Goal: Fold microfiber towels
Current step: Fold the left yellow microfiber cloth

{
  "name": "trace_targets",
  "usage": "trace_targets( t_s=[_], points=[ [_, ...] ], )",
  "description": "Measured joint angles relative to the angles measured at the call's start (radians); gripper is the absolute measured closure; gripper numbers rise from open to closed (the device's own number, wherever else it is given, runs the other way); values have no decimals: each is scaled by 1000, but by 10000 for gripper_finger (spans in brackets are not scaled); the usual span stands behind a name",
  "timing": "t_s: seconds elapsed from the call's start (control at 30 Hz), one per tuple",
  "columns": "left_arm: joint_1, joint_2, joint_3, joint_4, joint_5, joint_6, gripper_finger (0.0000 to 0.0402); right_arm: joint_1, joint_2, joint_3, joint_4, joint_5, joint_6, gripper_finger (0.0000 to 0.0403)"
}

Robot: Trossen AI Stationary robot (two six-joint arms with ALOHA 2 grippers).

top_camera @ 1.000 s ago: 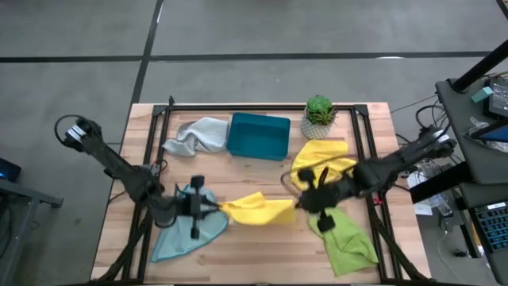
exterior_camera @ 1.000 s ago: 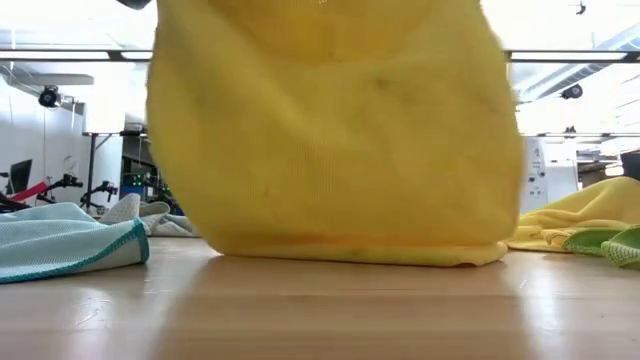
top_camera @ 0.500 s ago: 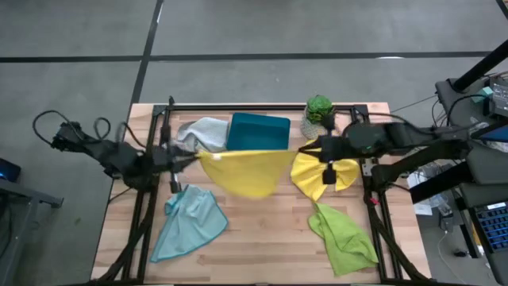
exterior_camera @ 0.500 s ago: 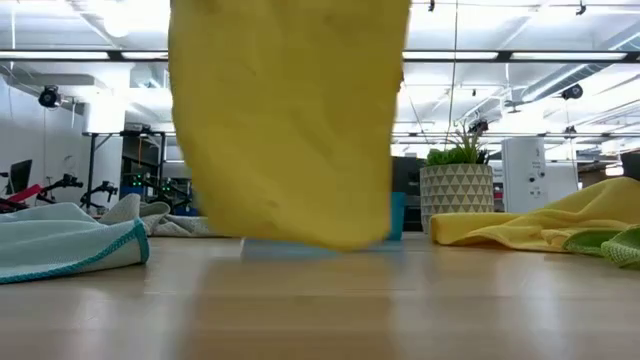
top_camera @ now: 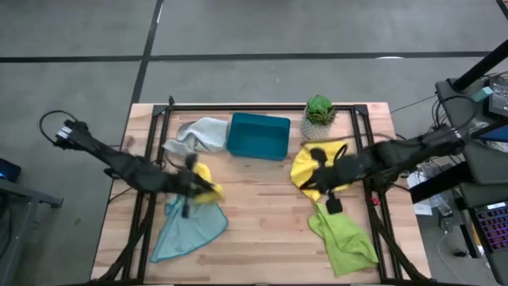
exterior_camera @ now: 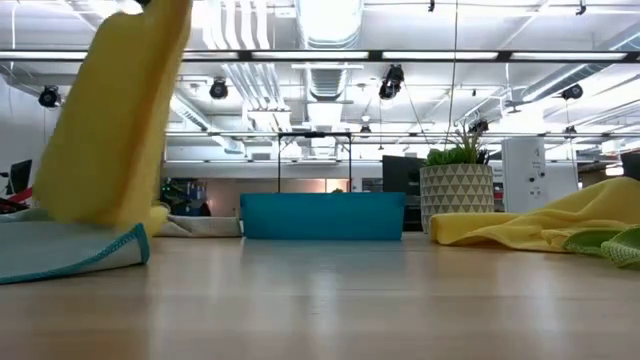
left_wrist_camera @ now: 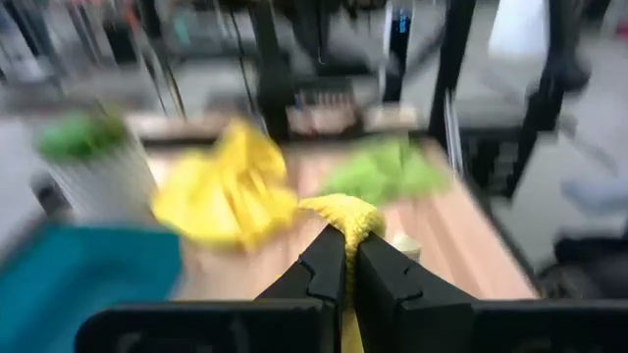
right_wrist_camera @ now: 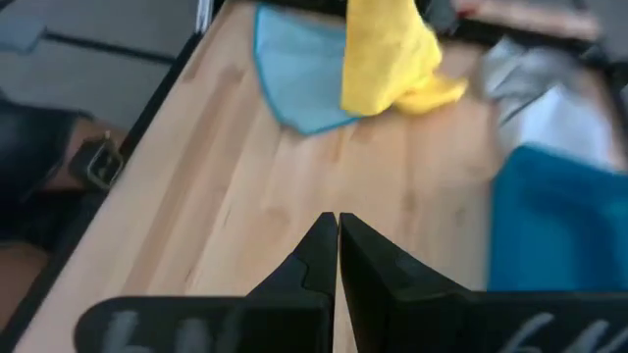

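Above the blue towel (top_camera: pixel 188 229), left end effector (top_camera: pixel 193 181) grips yellow towel (top_camera: pixel 203 178).

A robotics lab or workshop: beyond the wooden table (exterior_camera: pixel 330 300) run an open ceiling with ducts (exterior_camera: pixel 325 20) and strip lights (exterior_camera: pixel 560 55), grey concrete floor (top_camera: pixel 262 32) around it, and cable-strewn equipment (top_camera: pixel 484 103) beside it.

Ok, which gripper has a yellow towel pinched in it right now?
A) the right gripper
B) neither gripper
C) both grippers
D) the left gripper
D: the left gripper is shut on the yellow towel, which hangs over the light blue towel, while the right gripper is shut on nothing above bare wood.
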Motion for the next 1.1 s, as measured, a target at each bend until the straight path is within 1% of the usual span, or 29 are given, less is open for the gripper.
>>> trace_targets(
  t_s=[0.1, 0.27, 0.33, 0.37, 0.43, 0.5, 0.6, 0.73, 0.83, 0.93, 1.03, 1.1],
  points=[
    [-35, 78, 8, 16, -1, -77, 402, 36, 34, -91, 99, 2, 32, 394],
    [-79, 179, 14, 2, -1, -180, 402, 49, 124, -245, 344, 3, 45, 394],
    [-88, 191, 29, 9, -4, -210, 402, 46, 178, -291, 438, 18, 63, 394],
    [-90, 193, 34, 14, -6, -223, 402, 43, 210, -308, 492, 44, 86, 394],
    [-91, 199, 38, 5, -6, -228, 402, 39, 279, -333, 606, 93, 126, 394],
    [-91, 198, 42, 4, -8, -228, 402, 30, 358, -341, 686, 107, 138, 388],
    [-90, 178, 55, 9, -35, -227, 402, 16, 471, -324, 761, 107, 130, 367],
    [-90, 144, 57, 6, -51, -203, 402, -6, 600, -251, 847, 107, 134, 321],
    [-90, 114, 55, 6, -87, -201, 402, -27, 696, -176, 902, 112, 107, 281],
    [-90, 93, 55, 4, -88, -194, 402, -50, 779, -98, 988, 130, 110, 246],
    [-90, 78, 57, 5, -96, -192, 402, -65, 851, -25, 1055, 130, 108, 216],
    [-90, 68, 56, 8, -111, -192, 402, -72, 895, 22, 1064, 126, 106, 201]
  ],
)
